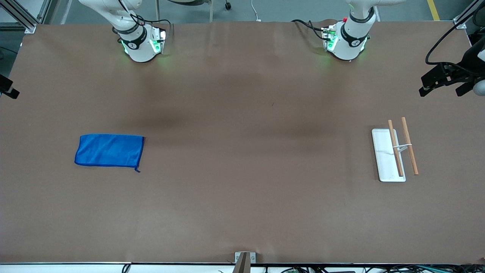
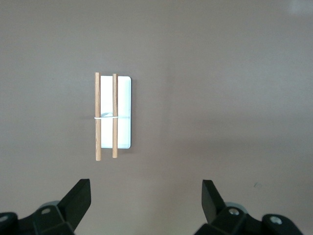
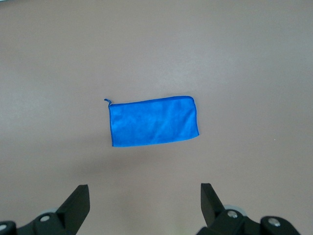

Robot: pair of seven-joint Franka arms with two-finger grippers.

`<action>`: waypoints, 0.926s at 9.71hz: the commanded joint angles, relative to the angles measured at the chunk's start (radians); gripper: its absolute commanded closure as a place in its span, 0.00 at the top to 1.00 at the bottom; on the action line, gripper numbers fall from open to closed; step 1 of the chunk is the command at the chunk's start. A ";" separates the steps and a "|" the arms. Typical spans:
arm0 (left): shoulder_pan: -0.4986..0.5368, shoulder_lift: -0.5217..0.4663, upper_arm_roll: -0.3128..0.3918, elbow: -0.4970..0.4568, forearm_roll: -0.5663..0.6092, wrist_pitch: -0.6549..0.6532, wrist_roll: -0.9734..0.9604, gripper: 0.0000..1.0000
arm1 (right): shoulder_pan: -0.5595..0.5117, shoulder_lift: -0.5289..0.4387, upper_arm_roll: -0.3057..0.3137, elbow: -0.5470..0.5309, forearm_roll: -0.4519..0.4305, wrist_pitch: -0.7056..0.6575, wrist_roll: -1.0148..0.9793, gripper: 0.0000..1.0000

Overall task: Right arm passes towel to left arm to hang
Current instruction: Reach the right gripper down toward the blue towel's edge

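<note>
I see the towel [image 1: 109, 150] lying flat near the right arm's end of the table, well apart from the rack [image 1: 394, 153] near the left arm's end. Its long axis runs along the table's length, its loop at the corner nearest the front edge. The right gripper [image 3: 144, 203] hangs spread above it; the left gripper [image 2: 145, 200] waits spread above the rack. I would come straight down and pinch one short hem.
</note>
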 commanded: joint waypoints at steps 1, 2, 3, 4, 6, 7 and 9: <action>0.004 0.001 -0.002 -0.034 0.012 0.004 0.007 1.00 | 0.000 0.020 0.001 -0.096 0.014 0.045 -0.054 1.00; 0.004 0.003 0.000 -0.034 0.014 0.004 0.009 1.00 | 0.002 0.051 0.001 -0.147 0.014 0.089 -0.070 1.00; 0.004 0.006 0.000 -0.032 0.014 0.006 0.012 1.00 | 0.003 0.077 0.001 -0.208 0.014 0.152 -0.071 1.00; 0.004 0.009 0.000 -0.032 0.014 0.007 0.013 1.00 | 0.008 0.109 0.001 -0.274 0.013 0.235 -0.080 1.00; 0.004 0.012 0.000 -0.034 0.012 0.010 0.015 1.00 | 0.009 0.170 0.001 -0.403 0.010 0.420 -0.116 1.00; 0.004 0.010 0.000 -0.032 0.012 0.010 0.015 1.00 | 0.020 0.203 0.000 -0.458 0.001 0.521 -0.125 1.00; 0.004 0.012 0.001 -0.034 0.001 0.018 0.013 1.00 | 0.020 0.230 0.000 -0.633 -0.003 0.785 -0.139 1.00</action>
